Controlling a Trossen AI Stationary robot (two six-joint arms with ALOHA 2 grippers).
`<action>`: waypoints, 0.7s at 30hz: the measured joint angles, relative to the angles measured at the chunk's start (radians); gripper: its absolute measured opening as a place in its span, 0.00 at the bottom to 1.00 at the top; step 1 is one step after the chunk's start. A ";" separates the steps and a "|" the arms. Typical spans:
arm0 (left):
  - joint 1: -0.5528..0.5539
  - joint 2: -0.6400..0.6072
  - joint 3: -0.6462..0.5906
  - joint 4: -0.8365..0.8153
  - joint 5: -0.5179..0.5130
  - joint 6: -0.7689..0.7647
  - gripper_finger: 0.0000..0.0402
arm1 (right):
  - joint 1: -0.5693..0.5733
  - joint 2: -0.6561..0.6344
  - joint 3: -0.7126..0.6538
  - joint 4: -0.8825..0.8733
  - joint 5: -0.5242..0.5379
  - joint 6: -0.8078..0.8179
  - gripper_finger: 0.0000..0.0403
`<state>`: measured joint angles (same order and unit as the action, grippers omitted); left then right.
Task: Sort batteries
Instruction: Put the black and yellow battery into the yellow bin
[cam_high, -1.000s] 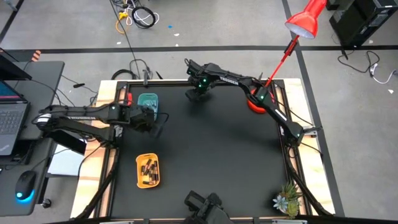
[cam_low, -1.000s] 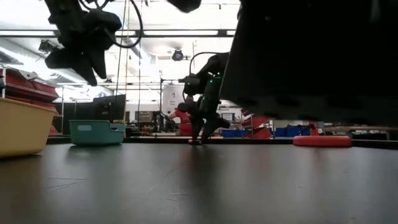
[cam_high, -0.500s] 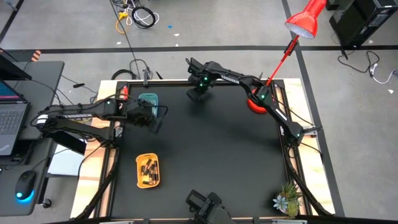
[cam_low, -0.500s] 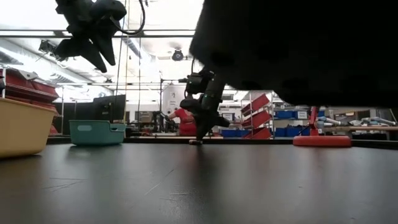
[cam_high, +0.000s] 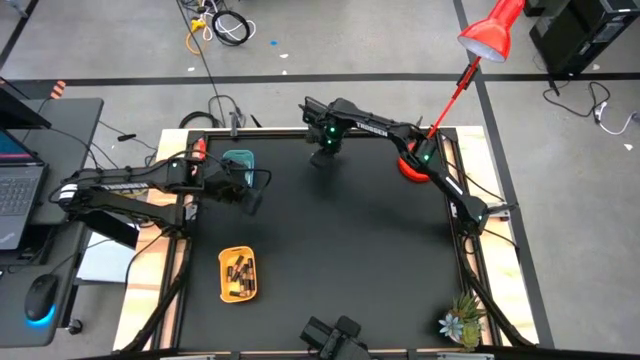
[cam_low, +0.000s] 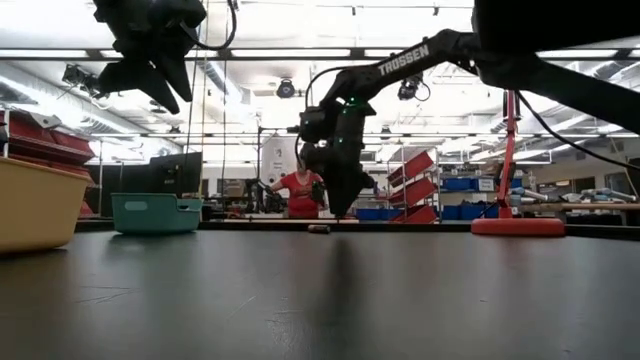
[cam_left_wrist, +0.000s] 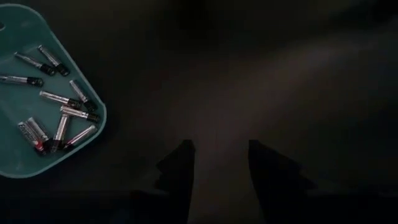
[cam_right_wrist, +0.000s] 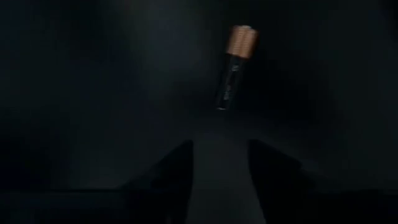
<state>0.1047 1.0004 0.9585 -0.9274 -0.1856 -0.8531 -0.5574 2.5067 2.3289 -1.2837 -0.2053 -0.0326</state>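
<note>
My right gripper (cam_low: 342, 212) hangs over the far middle of the bench (cam_high: 340, 240), raised just clear of the black top, and its fingers (cam_right_wrist: 177, 171) stand apart with nothing between them. One battery (cam_right_wrist: 233, 67), dark with a copper end, lies flat on the bench just beyond those fingers; in the low view it shows as a tiny cylinder (cam_low: 319, 229) resting on the surface slightly to the left of the gripper and below it, not touching it. My left gripper (cam_high: 250, 196) is held high over the far left part of the bench, just right of the teal tray (cam_high: 238, 160), and its fingers (cam_left_wrist: 180, 171) are also parted and empty, with only bare black bench under them. The teal tray (cam_left_wrist: 93, 134) holds a loose scatter of whitish-silver batteries (cam_left_wrist: 62, 99) with dark ends, lying at different angles, some touching each other. The yellow tray (cam_high: 224, 278) sits nearer on the left side, well apart from the teal one, and carries a cluster of dark batteries (cam_high: 240, 272). A red lamp base (cam_low: 518, 227) stands on the far right of the bench, with its stalk rising from it. Beyond the bench, in the room, a person (cam_low: 301, 192) in a red top is seen behind my right arm.
</note>
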 joint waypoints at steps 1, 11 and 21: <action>0.000 0.000 0.000 0.000 0.000 -0.004 0.39 | 0.001 -0.001 -0.001 -0.001 -0.014 -0.007 0.43; 0.028 0.008 0.000 0.100 -0.032 0.088 0.39 | 0.005 -0.017 0.001 0.118 -0.027 -0.025 0.47; 0.066 0.005 0.000 0.130 -0.033 0.058 0.39 | 0.033 -0.006 0.001 0.131 0.024 0.042 0.47</action>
<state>0.1707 1.0054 0.9585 -0.7973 -0.2188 -0.7946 -0.5247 2.5011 2.3295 -1.1525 -0.1810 0.0096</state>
